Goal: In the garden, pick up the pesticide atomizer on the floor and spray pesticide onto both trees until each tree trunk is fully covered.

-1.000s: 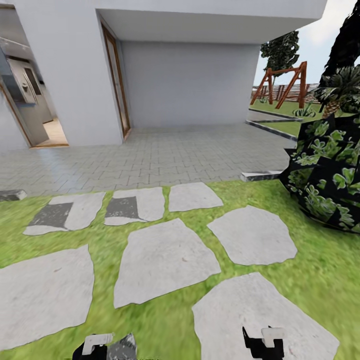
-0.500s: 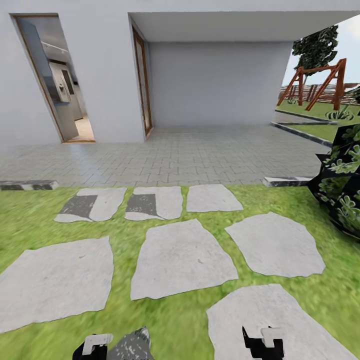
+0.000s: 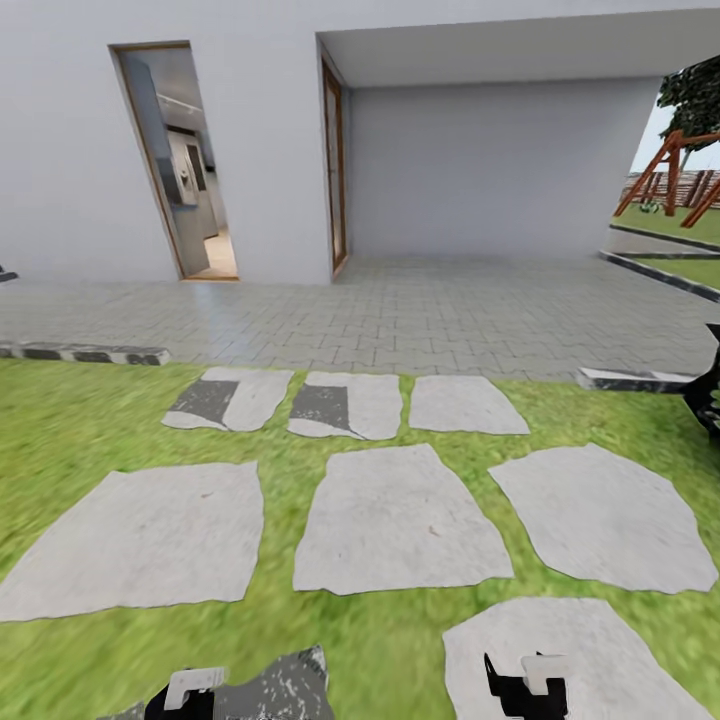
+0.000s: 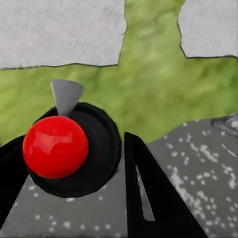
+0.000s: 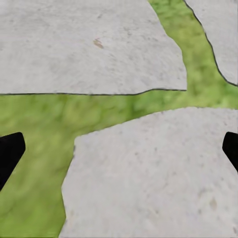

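Stepping stones [image 3: 400, 520] before house [image 3: 250, 150]

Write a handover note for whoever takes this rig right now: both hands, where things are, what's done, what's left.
Left hand: shut on the pesticide atomizer, its red knob facing the wrist camera.
Right hand: open and empty, above a stepping stone.
Position: on the lawn, facing the white house.
Done: the atomizer is off the floor and in hand.
Left: get to both trees and spray each trunk until it is fully covered.
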